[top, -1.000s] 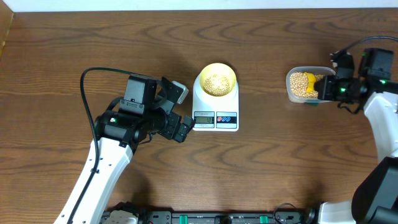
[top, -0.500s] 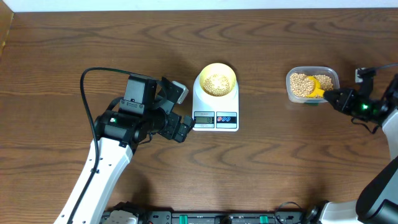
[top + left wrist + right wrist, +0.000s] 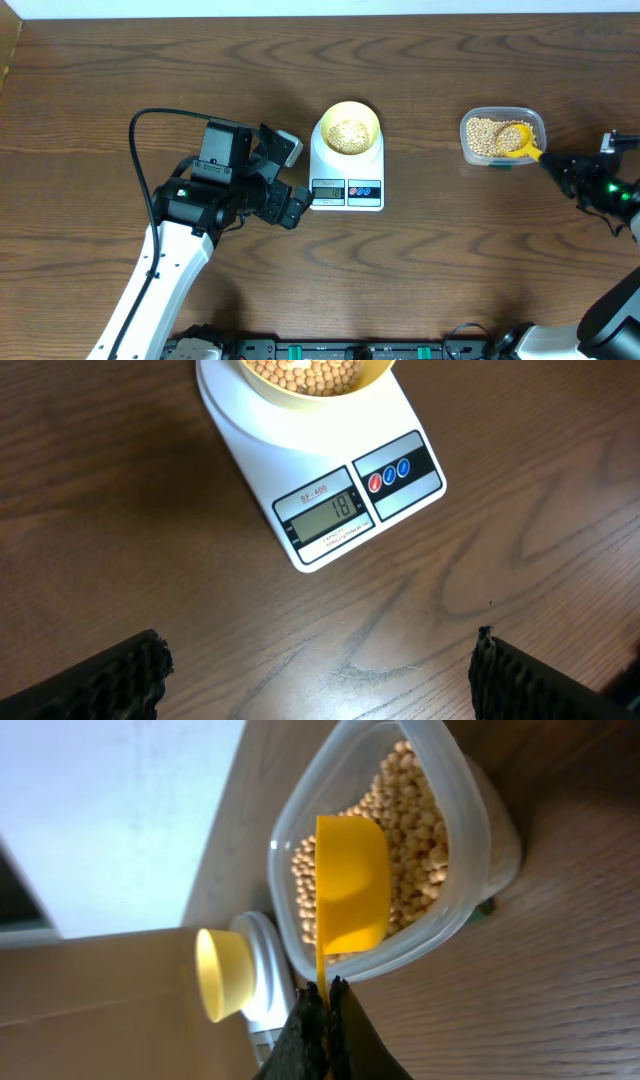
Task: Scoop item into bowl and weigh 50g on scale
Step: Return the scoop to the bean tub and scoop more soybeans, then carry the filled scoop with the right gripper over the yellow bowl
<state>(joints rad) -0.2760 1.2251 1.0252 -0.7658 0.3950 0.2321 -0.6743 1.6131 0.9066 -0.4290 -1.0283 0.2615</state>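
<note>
Task's partway, I'm judging: bowl is sitting on the scale, frame ctr, w/ some beans in it, and the display's showing 18, so more scooping's needed. Right end effector is pinching the scoop handle in the tub, upper right. Left end effector is hanging spread wide, holding nothing.

my left arm angled in from lower left, left gripper jaws spread wide, empty | my right arm at far right edge, right gripper clamped on scoop handle
</note>
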